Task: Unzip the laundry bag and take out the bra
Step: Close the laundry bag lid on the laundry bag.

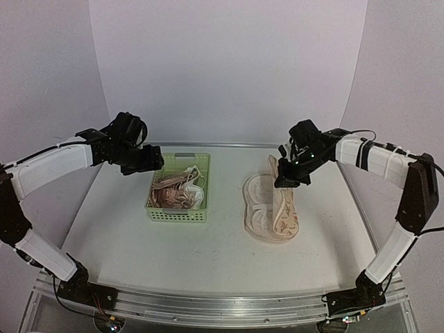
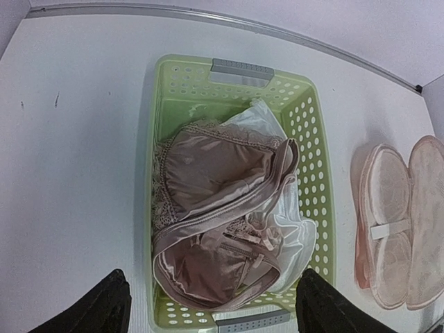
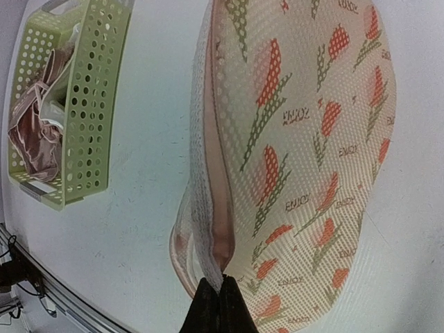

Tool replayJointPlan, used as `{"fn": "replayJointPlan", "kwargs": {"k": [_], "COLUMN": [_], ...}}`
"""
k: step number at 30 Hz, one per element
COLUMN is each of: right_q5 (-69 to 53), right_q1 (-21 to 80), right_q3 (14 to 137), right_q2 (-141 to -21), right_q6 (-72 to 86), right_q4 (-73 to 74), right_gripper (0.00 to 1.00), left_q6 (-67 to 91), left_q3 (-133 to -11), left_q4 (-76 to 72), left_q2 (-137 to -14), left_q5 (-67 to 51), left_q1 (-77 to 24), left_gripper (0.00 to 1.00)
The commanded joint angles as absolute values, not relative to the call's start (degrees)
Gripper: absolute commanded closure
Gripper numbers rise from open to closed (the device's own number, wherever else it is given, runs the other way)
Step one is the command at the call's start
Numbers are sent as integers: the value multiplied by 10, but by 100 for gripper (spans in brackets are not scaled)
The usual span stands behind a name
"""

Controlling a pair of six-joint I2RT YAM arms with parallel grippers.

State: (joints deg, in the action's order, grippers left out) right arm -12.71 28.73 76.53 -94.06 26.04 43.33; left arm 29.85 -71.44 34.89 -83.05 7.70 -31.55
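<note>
**Bench** (image 1: 125, 236): white top. Both arm bases are bolted along its near edge, nearer to me than the basket.

**Basket** (image 2: 313, 139): light green slotted plastic with a grey handle at each end. It stands on the bench left of centre and serves as the reference for every entry below.

**Bra** (image 2: 208, 166): dusty-pink satin with lace trim. It lies crumpled inside the basket, cups and straps bunched together, on top of a white garment (image 2: 295, 236) that shows along the basket's right wall.

**Laundry bag** (image 1: 260, 201): beige padded pouch on the bench, to the right of the basket and apart from it.
- It lies open like a clamshell.
- The half nearer the basket lies flat with its pale lining up.
- The other half, printed with small red-and-green tulip motifs, is lifted at its far end.

**Right fingers** (image 3: 215, 305): clenched tight on the edge of the raised half of the laundry bag, to the right of the basket and level with about its middle.

**Left fingers** (image 2: 104, 309): spread wide and grasping nothing, held in the air over the basket's far left corner.
</note>
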Motion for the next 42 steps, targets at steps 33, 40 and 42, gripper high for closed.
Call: {"fn": "replayJointPlan", "kwargs": {"k": [33, 40, 42], "right_q5": [-168, -97, -64], "right_q1": [353, 352, 352], "right_q3": [891, 886, 879], "right_q2": [-1057, -1003, -985], "right_q6": [301, 285, 275], "right_q4": [365, 364, 359], "right_gripper": [52, 40, 31], "left_q6": [289, 287, 287], "left_q3": [-711, -716, -717], "left_q4": [337, 337, 337], "left_q2": [-800, -806, -808], "left_q5": [90, 90, 93], "left_q1": [-314, -314, -314], "left_gripper": [18, 18, 18]}}
